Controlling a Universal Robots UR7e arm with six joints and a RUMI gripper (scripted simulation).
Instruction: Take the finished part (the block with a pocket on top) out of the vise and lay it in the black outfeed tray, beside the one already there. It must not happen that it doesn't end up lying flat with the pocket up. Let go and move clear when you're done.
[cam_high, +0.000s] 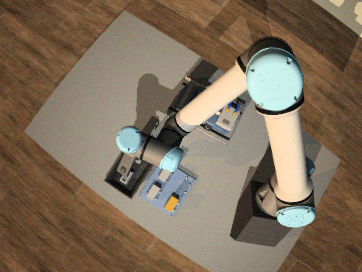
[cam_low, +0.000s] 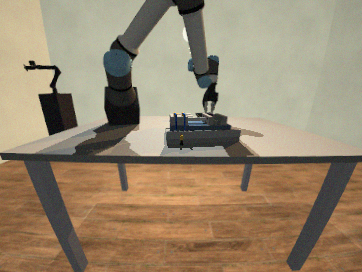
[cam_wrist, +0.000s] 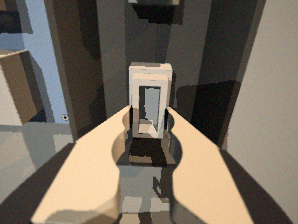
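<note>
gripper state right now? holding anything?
Gripper: shut on the pocketed block, over the black tray.

Top view: arm (cam_high: 215, 97) reaches from its base (cam_high: 295, 212) at the grey mat's (cam_high: 75, 100) lower right, elbow up top, forearm slanting down-left. Wrist sits over the black outfeed tray (cam_high: 114, 177). A pale block (cam_high: 125, 171) shows inside the tray. Blue fixture plate (cam_high: 187, 182) lies just right of the tray, holding a grey block (cam_high: 154, 189) and an orange one (cam_high: 172, 202). Another blue fixture (cam_high: 227, 120) sits up-right of the tray, partly under the forearm.
</note>
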